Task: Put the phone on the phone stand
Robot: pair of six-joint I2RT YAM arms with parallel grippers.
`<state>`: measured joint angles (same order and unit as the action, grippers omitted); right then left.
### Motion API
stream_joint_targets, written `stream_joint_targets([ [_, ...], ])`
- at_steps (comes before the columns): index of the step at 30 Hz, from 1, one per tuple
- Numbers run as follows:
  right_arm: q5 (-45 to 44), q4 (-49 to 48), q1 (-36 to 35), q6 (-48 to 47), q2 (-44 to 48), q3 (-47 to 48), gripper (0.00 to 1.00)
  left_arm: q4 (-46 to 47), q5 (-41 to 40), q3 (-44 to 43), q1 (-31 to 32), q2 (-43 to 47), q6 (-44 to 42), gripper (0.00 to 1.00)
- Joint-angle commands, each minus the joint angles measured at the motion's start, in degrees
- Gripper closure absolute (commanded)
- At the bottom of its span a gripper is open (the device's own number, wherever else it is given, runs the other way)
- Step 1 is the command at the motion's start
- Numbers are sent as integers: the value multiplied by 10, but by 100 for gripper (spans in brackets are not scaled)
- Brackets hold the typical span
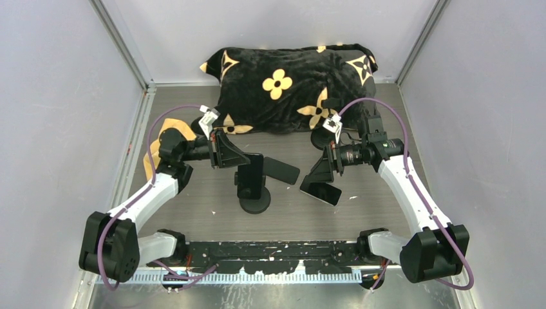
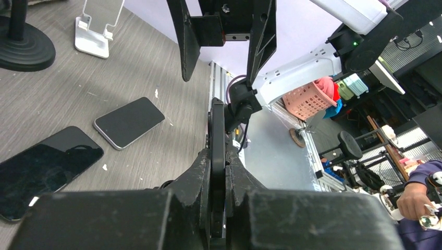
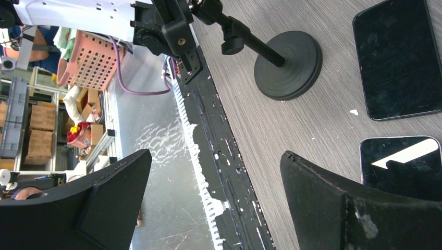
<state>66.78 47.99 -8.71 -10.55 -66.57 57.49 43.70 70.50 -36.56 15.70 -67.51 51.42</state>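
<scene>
My left gripper (image 1: pixel 237 158) is shut on a black phone (image 1: pixel 251 174) and holds it upright, edge-on in the left wrist view (image 2: pixel 217 122), between the fingers (image 2: pixel 206 172). The phone is over the black round-based phone stand (image 1: pixel 255 203), whose pole and base also show in the right wrist view (image 3: pixel 288 65). I cannot tell whether the phone rests on the stand's holder. My right gripper (image 1: pixel 322 170) is open and empty (image 3: pixel 213 208), hovering over a second phone (image 1: pixel 320 192) lying flat.
A third phone (image 1: pixel 282 170) lies flat between the grippers. A white stand (image 2: pixel 96 28) and another black round base (image 2: pixel 21 44) stand farther back. A black blanket with gold flowers (image 1: pixel 290 87) lies at the back. A black rail (image 1: pixel 277 254) runs along the near edge.
</scene>
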Motion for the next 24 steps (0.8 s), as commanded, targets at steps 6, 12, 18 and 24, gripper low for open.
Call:
stream_joint_targets([
  [6,12,-12,6,2,15,-1,0,-45,-73,-40,-53,49,-70,99],
  [12,12,-13,7,2,17,-4,0,-72,-148,-55,-112,60,-98,99],
  [18,12,-14,10,2,19,-7,0,-91,-236,-75,-140,52,-145,100],
  [24,13,-13,11,2,21,-8,0,-76,-364,-78,-154,31,-174,100],
])
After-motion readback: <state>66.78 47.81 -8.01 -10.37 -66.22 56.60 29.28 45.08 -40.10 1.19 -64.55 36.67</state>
